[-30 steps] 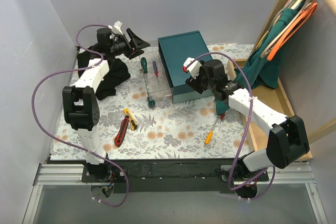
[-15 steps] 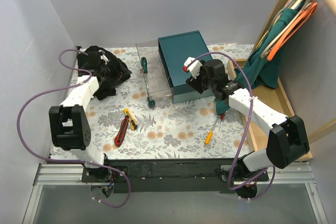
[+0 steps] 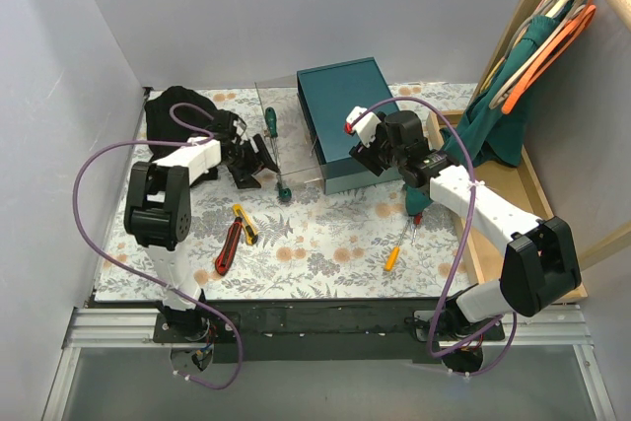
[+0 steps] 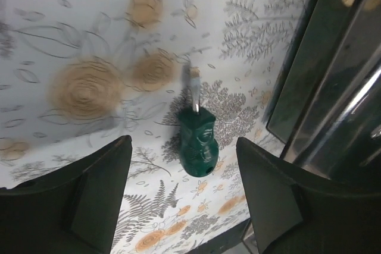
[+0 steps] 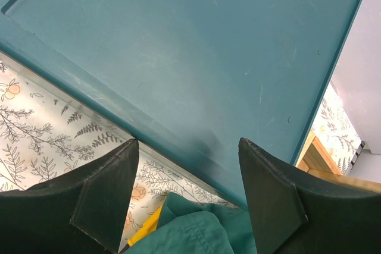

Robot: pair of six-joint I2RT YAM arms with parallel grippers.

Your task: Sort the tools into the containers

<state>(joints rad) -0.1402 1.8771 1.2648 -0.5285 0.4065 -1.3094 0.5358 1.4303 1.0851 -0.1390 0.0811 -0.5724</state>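
Observation:
My left gripper (image 3: pixel 252 159) is open and empty, low over the floral table. In the left wrist view it (image 4: pixel 183 147) frames a green-handled screwdriver (image 4: pixel 198 141) lying just ahead of the fingers, also seen from above (image 3: pixel 284 190). A clear tray (image 3: pixel 273 135) stands beside it. A second green screwdriver (image 3: pixel 269 121) lies further back. A red utility knife (image 3: pixel 228 246) and a yellow utility knife (image 3: pixel 245 224) lie near the front left. An orange-handled screwdriver (image 3: pixel 396 248) lies at the front right. My right gripper (image 3: pixel 365 151) is open and empty over the dark teal box (image 3: pixel 353 113), whose lid fills the right wrist view (image 5: pixel 208 46).
A black cloth (image 3: pixel 180 108) lies at the back left. A teal cloth (image 3: pixel 485 123) hangs from a wooden rack at the right, and a fold of it (image 5: pixel 202 224) lies under my right wrist beside a yellow-orange handle (image 5: pixel 136 232). Purple cables loop round both arms.
My left arm swung from the back-left corner over the black cloth down toward the centre, ending beside the clear tray and green screwdriver. The right arm has not moved.

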